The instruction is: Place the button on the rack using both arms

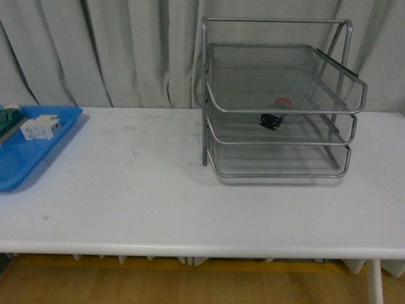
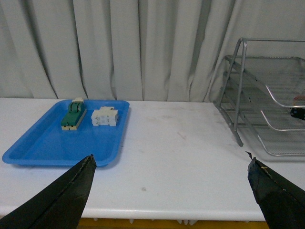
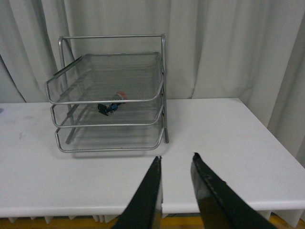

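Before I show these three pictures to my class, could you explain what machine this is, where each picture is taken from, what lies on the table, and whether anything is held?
This is a robot with two arms, each ending in a pinching tool. One picture is taken from the robot's body, looking ahead; neither arm shows in it. The other two come from cameras on the wrists, so the dark prongs are the tools themselves. The left tool is wide open, the right tool is slightly apart, and both are empty. On the white table stands a silver wire rack with three tiers. The red-capped button already lies inside it, on the middle tier as far as I can tell. A blue tray holds a green part and a white part.
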Available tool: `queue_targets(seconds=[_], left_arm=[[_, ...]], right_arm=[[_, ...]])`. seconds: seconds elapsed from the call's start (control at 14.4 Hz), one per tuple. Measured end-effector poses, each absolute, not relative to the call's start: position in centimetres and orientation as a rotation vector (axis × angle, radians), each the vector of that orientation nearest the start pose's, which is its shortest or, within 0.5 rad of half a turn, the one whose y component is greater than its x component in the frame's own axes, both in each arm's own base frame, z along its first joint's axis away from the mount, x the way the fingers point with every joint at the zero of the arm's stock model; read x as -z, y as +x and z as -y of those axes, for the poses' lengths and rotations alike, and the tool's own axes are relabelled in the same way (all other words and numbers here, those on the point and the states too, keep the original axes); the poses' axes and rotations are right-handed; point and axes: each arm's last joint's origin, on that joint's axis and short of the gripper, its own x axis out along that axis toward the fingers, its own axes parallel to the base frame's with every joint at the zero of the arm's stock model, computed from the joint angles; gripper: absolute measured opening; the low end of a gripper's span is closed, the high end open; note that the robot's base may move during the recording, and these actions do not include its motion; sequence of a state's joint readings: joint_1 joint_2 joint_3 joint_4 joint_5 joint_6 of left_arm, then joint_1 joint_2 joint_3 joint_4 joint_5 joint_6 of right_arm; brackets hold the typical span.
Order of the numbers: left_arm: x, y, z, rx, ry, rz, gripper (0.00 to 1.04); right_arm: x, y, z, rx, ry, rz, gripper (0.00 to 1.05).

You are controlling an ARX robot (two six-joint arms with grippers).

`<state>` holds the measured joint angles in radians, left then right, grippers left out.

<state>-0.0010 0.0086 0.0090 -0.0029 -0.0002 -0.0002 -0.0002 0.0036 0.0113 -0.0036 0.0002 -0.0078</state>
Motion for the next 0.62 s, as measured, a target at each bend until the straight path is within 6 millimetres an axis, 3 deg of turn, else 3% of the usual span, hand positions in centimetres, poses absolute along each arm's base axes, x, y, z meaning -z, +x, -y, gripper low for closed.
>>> queue_targets(seconds=[0.49, 0.55, 0.62], left_arm=[[-16.56, 9.77, 0.01, 0.001, 0.000, -0.002, 0.98], [-16.56, 9.77, 0.01, 0.001, 0.000, -0.002, 0.98], [-16.56, 9.77, 0.01, 0.001, 0.000, -0.002, 0.98]], right_arm=[[-16.67, 9.73, 0.00, 0.000, -0.008, 0.004, 0.95], [-16.67, 9.73, 0.00, 0.000, -0.007, 0.004, 1.00], [-16.67, 9.73, 0.00, 0.000, -0.007, 0.004, 0.98]])
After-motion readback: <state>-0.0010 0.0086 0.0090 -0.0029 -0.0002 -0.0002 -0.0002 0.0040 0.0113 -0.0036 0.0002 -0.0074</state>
